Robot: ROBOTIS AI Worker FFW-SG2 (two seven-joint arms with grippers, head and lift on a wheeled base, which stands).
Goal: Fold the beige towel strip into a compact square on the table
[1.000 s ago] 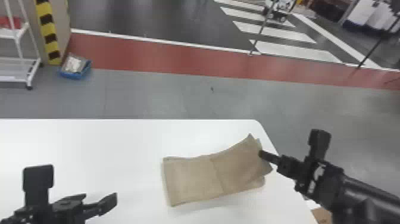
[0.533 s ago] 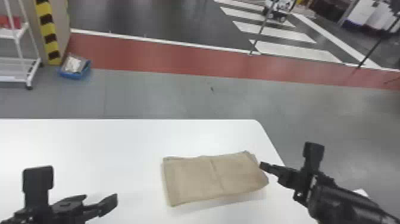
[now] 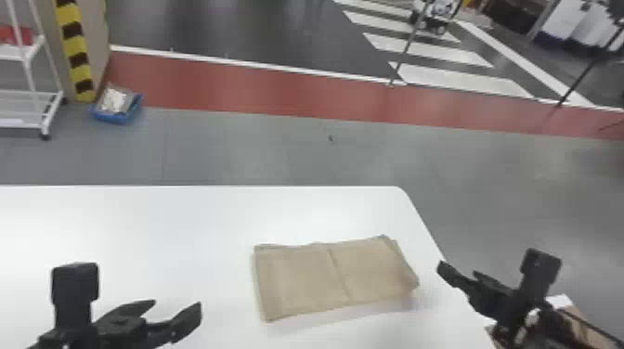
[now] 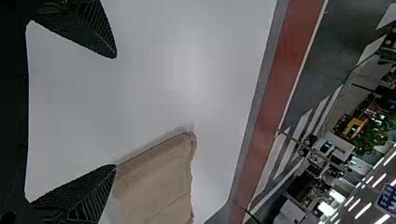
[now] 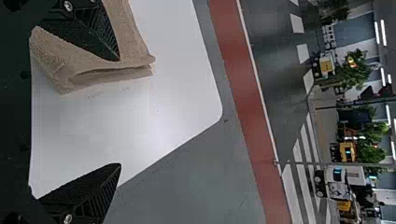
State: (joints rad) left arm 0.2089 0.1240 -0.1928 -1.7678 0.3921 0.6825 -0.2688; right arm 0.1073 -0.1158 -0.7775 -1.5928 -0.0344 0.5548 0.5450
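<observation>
Claw (image 3: 458,270) (right, spread wide) points leftward — toward the beige towel (image 3: 311,281).

Head cam: up high, looks forward and down over the counter (image 3: 139,222) to the grey floor (image 3: 278,153) past it; farthest off of the three, with the left claw (image 3: 177,304) and right claw (image 3: 458,268) in its lower part. Left wrist cam: close in behind the left claw (image 4: 116,111), aimed out past the fingers across the counter to the red floor band (image 3: 278,88) and the room; picture on its side. Right wrist cam: same setup behind the right claw (image 5: 119,112). Shared by all three: beige towel strip (image 3: 306,283), red band, white crossing stripes (image 3: 459,79). Head and right wrist also share the counter's rounded far corner.
</observation>
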